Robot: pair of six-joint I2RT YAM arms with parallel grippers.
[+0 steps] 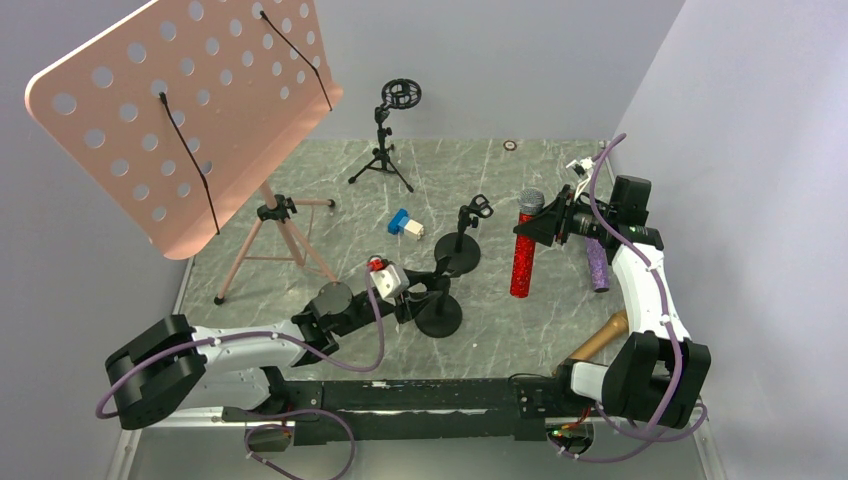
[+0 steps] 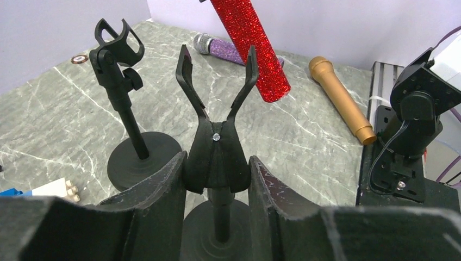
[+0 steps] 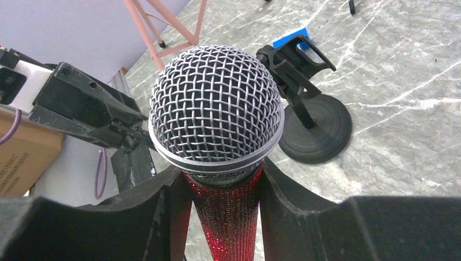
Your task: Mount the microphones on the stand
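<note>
Nearest the edge, the gold microphone (image 1: 600, 338) lies loose on the counter (image 1: 490, 335). Just beyond, the left tool (image 2: 217, 163) is clenched on the clip (image 2: 216, 136) of the near stand (image 1: 438, 316), steadying its open fork. Further out, the right tool (image 3: 217, 179) grasps the red microphone (image 3: 216, 109) under its grille, upright, not yet at that fork. The purple microphone (image 1: 597, 265) lies beside it. Seating the red one looks to be the step; next it must be carried over and pressed squarely into the fork.
</note>
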